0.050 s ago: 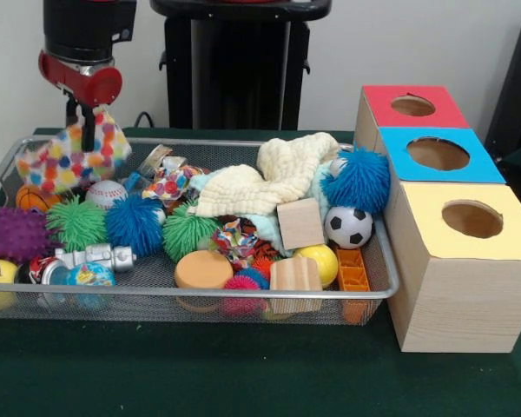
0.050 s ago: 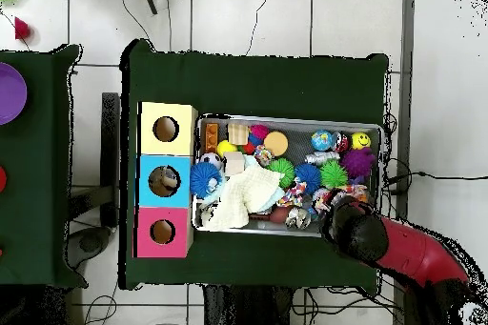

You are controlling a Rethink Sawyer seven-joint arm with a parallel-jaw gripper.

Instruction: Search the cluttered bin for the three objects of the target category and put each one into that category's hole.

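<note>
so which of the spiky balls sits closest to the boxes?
The blue spiky ball at the bin's right end, above the soccer ball, right by the blue-topped box. The other blue, green and purple ones lie toward the bin's left and middle.

green table cover (image 1: 243, 373) under all | white tiled floor (image 2: 286, 16) around | neighbouring table (image 2: 38, 150) carries purple disc (image 2: 10, 92), possibly a plate
</note>
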